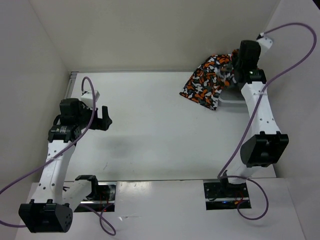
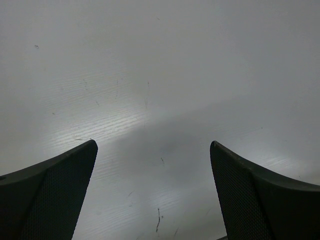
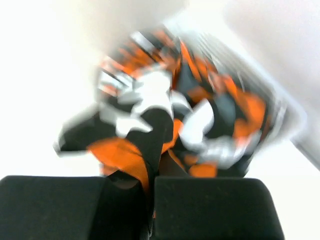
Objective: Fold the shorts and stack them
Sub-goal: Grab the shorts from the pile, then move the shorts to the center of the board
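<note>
The shorts (image 1: 207,82) are soft cloth printed all over with orange, black, grey and white blotches. They sit at the far right corner of the table (image 1: 150,130), bunched at the top and spreading down and to the left into a rough flap. The right gripper (image 3: 152,182) is clamped on them: in the right wrist view its two black fingers (image 3: 215,205) press together with a fold of the print pinched between them. That view is badly blurred, so the cloth (image 3: 170,125) shows only as smeared colour, with no seams or waistband to make out. From above, the wrist covers the pinch point and the top of the garment, and I cannot tell whether the lower edge touches the table or hangs just over it. A white basket (image 1: 231,98) shows partly beside and under the cloth, mostly hidden by the arm. The left gripper (image 1: 102,119) hovers over the left side, jaws wide apart and holding nothing; its view shows only the fingertips (image 2: 65,180) and bare surface. The table is matt white with faint scratches, enclosed by plain white walls (image 1: 35,60).
</note>
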